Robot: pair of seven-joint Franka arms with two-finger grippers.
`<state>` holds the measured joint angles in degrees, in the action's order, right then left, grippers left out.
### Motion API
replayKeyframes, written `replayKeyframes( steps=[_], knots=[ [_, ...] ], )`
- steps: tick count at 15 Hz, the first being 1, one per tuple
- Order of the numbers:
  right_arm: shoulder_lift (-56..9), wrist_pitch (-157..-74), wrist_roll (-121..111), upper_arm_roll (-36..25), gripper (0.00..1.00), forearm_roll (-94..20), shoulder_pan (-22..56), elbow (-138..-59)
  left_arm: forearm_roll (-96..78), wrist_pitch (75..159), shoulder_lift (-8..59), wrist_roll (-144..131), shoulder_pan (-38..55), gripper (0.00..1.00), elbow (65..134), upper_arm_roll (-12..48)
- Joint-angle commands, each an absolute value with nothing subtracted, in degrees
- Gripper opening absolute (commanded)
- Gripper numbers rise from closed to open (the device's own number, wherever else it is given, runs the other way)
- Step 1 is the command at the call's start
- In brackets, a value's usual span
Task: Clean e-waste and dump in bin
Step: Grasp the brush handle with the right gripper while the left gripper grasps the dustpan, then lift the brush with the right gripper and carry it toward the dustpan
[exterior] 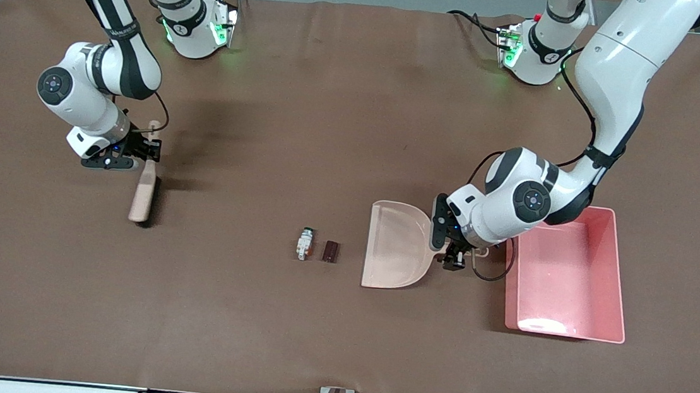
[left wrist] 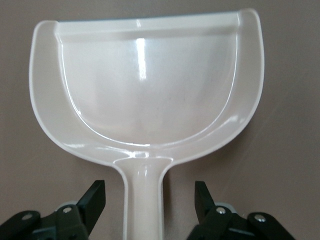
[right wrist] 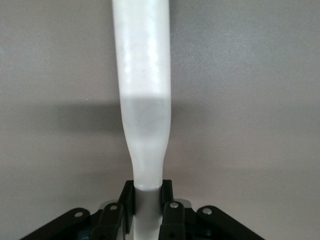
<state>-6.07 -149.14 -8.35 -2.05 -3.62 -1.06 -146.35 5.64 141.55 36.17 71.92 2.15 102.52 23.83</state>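
Note:
The e-waste lies on the brown table: a small white piece with green marks (exterior: 304, 243) and, right beside it, a dark maroon cylinder (exterior: 330, 251). The beige dustpan (exterior: 396, 245) lies beside them toward the left arm's end, its mouth facing them. My left gripper (exterior: 456, 253) is open, its fingers either side of the dustpan's handle (left wrist: 144, 200) without touching it; the pan (left wrist: 145, 90) is empty. The pink bin (exterior: 564, 278) stands just past the left gripper and is empty. My right gripper (exterior: 145, 150) is shut on the handle of a beige brush (exterior: 144, 194).
The brush (right wrist: 142, 75) is held low at the right arm's end of the table, well apart from the e-waste, with bare table between them. Both arm bases stand along the table's edge farthest from the front camera. Cables hang at the edge nearest that camera.

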Motion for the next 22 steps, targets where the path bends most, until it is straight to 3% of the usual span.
replayKeyframes(
  steps=[1, 8, 15, 18, 22],
  knots=[
    [-5.4, -150.2, -9.0, -1.8, 0.03, -4.0, -1.1, -147.4, 8.2, 141.6, 37.7, 70.5, 2.2, 0.78, 100.8, 24.0],
    [-5.2, -149.7, -8.3, -1.7, 0.00, -6.2, -1.7, -147.3, 8.3, 141.7, 38.5, 69.4, 3.1, 0.72, 100.5, 24.0],
    [1.3, -142.9, -8.2, -1.6, 0.00, -8.3, 0.6, -145.3, 9.9, 141.7, 39.1, 69.1, 3.1, 0.49, 99.7, 24.0],
    [1.5, -142.4, -6.0, -1.5, 0.00, -11.3, 6.1, -145.1, 9.9, 141.7, 39.3, 69.0, 3.1, 0.43, 99.5, 24.0],
    [1.3, -142.2, 4.4, -1.4, 0.00, -12.6, 14.6, -143.1, 9.9, 141.7, 39.3, 69.0, 3.1, 0.28, 99.4, 24.0]
  ],
)
